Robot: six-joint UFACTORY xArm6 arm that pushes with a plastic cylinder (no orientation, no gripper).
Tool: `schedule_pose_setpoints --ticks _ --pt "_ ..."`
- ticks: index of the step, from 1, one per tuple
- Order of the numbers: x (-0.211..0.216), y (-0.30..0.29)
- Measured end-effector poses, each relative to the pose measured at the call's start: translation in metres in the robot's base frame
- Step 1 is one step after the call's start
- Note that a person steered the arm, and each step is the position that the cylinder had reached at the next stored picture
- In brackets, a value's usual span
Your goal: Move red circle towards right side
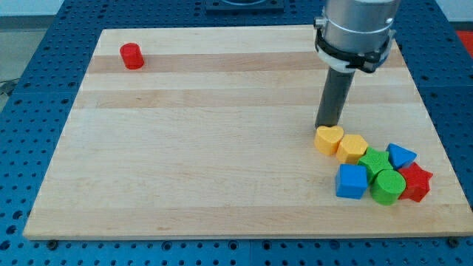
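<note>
The red circle is a small red cylinder near the board's top left corner, alone. My tip is far from it, at the view's right, right behind the yellow heart-shaped block and seemingly touching its upper edge. The rod rises from there to the grey arm head at the view's top right.
A cluster of blocks lies at the lower right of the wooden board: a yellow hexagon, a green star-like block, a blue triangle-like block, a blue cube, a green cylinder, a red star.
</note>
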State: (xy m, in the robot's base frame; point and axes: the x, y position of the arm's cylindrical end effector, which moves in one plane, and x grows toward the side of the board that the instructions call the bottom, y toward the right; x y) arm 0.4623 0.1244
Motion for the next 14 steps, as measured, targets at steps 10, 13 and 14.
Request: schedule_pose_setpoints --ticks 10,13,14 --pt "-0.259 -0.372" --pt "-0.243 -0.408" --pt "-0.167 -0.350"
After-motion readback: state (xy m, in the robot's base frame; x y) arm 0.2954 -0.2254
